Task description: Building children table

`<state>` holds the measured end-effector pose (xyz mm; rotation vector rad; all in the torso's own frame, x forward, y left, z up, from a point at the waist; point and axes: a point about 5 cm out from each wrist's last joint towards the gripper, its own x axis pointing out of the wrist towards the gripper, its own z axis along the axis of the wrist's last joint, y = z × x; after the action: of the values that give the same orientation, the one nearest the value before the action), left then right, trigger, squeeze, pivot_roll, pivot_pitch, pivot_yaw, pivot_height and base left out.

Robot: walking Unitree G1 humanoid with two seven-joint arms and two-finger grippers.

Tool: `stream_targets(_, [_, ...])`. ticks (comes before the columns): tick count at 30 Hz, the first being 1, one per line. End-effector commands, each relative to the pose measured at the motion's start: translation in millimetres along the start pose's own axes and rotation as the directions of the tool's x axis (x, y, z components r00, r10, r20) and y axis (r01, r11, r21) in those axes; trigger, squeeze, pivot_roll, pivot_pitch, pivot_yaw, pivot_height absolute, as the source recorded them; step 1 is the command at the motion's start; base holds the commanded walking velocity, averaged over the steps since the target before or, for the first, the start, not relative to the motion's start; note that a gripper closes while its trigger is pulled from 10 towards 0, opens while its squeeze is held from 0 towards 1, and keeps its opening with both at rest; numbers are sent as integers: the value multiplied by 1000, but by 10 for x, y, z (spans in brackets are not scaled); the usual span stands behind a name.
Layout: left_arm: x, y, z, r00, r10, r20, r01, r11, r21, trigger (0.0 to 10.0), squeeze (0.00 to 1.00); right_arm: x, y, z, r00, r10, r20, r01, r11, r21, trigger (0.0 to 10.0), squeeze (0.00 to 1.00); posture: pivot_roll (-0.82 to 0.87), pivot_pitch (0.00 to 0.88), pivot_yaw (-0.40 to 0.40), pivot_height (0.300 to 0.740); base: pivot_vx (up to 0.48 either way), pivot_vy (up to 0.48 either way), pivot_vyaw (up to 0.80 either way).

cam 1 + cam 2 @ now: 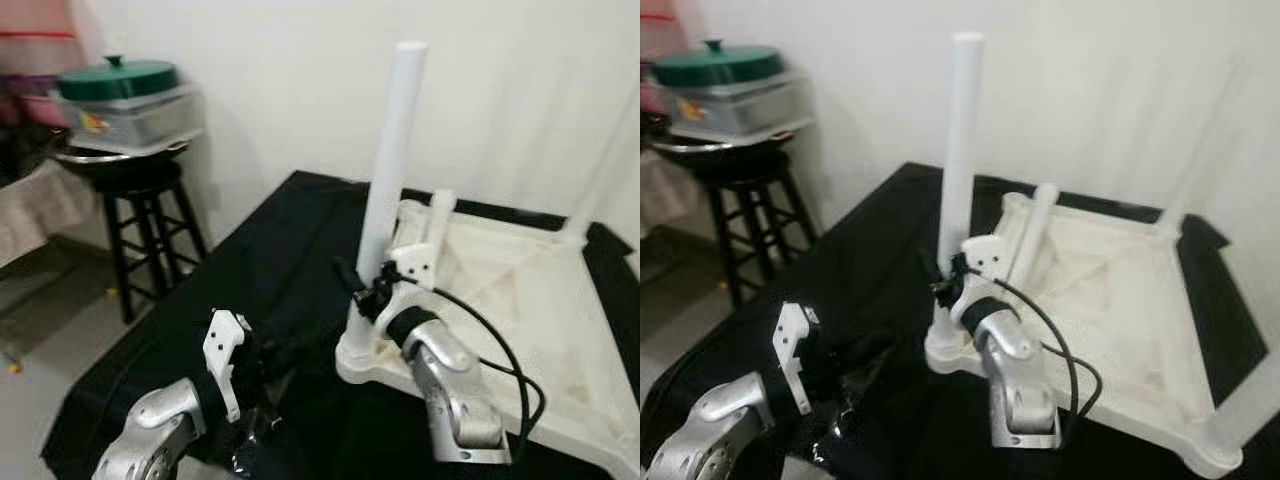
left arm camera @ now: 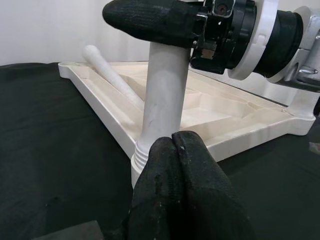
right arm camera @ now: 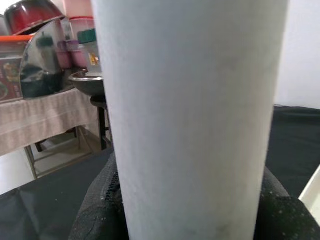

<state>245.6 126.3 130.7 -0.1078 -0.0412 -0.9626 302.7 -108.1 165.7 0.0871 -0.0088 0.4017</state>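
Step in hand: seating a leg. The tabletop (image 1: 520, 300) lies upside down on the black-draped bench (image 1: 250, 260). The upright leg (image 1: 392, 150) stands in the near-left corner socket, w/ the right pincer (image 1: 372, 290) clamped low on it. The left pincer (image 2: 182, 195) is closed, empty, near the socket base. Next: likely press or twist the leg home, keeping it vertical. A spare leg (image 2: 112, 75) lies in the tabletop. Open room lies left; the bench edge and a stool (image 1: 140, 230) lie beyond.

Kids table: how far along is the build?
Done: tabletop lies upside down on the black cloth, far-corner leg standing. In hand: right gripper grips the upright leg in the near corner socket. Left: loose leg lying in the tabletop; left gripper shut, idle.
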Motion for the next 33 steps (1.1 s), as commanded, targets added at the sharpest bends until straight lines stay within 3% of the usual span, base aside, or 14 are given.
stream_targets(1, [-4, 5, -8, 1000, -1, -14, 1, 1000, 0, 10000, 0, -78, -83, -322, 983, -68, -168, 78, 996, 50, 0, 0, -43, 0, -45, 740, 0, 0, 0])
stream_targets(2, [-10, 4, -2, 1000, 9, -8, -9, 1000, 2, 10000, 0, -76, -64, -301, 984, -67, -167, 76, 996, 49, 3608, 0, -37, 0, -46, 740, 0, 0, 0])
stream_targets(3, [-10, 4, -2, 1000, 9, -8, -9, 1000, 2, 10000, 0, -76, -64, -301, 984, -67, -167, 76, 996, 49, 3608, 0, -37, 0, -46, 740, 0, 0, 0])
stream_targets(4, [-12, 2, 2, 1000, 14, -5, -14, 1000, 3, 10000, 0, -74, -49, -291, 984, -45, -173, 56, 997, 57, 9333, 0, -36, 0, -47, 740, 0, 0, 0])
stream_targets(5, [-13, 1, 2, 1000, 10, -8, -10, 1000, 1, 10000, 0, -55, -18, -270, 986, 26, -162, -11, 996, 94, 10000, 1000, -37, 0, -46, 740, 0, 0, 0])
stream_targets(10, [-14, -2, 3, 1000, -5, -15, 5, 1000, -3, 10000, 0, -20, 112, -111, 985, 155, -75, -140, 975, 175, 10000, 1000, -40, 0, -41, 740, 0, 0, 0])
stream_targets(12, [-8, 2, 1, 1000, -6, -16, 6, 1000, -4, 10000, 0, -14, 178, 89, 914, 405, 8, -402, 907, 123, 10000, 1000, -34, 0, -46, 740, 0, 0, 0])
stream_targets(13, [-8, 2, 1, 1000, -6, -16, 6, 1000, -4, 10000, 0, -14, 178, 89, 914, 405, 8, -402, 907, 123, 10000, 1000, -34, 0, -46, 740, 0, 0, 0])
stream_targets(14, [-2, 4, 0, 1000, -6, -15, 6, 1000, -4, 10000, 0, -14, 154, 158, 859, 511, 21, -511, 856, 73, 10000, 925, -32, 0, -48, 740, 0, 0, 0])
stream_targets(16, [-2, 4, 0, 1000, -6, -15, 6, 1000, -4, 10000, 0, -14, 154, 158, 859, 511, 21, -511, 856, 73, 10000, 925, -32, 0, -48, 740, 0, 0, 0])
stream_targets(17, [12, 2, -5, 1000, -5, -15, 5, 1000, -3, 10000, 0, 67, -17, 254, 751, 660, -17, -660, 751, -10, 10000, 0, -20, 0, -54, 740, 0, 0, 0])
stream_targets(23, [20, -12, -9, 1000, -14, -21, 15, 1000, 10, 10000, 0, 235, -230, 365, 613, 784, -101, -789, 615, -14, 10000, 0, 1, 0, -70, 740, 0, 0, 0])
stream_targets(32, [-81, 58, 94, 999, -28, -28, 29, 998, 57, 10000, 0, 348, -294, 418, 557, 820, -133, -825, 564, 21, 10000, 0, 8, 0, -85, 740, 0, 0, 0])
stream_targets(33, [-124, 112, 172, 998, -43, -36, 46, 995, 86, 10000, 0, 352, -311, 404, 536, 834, -131, -836, 546, 49, 0, 0, 9, 0, -89, 740, 0, 0, 0])
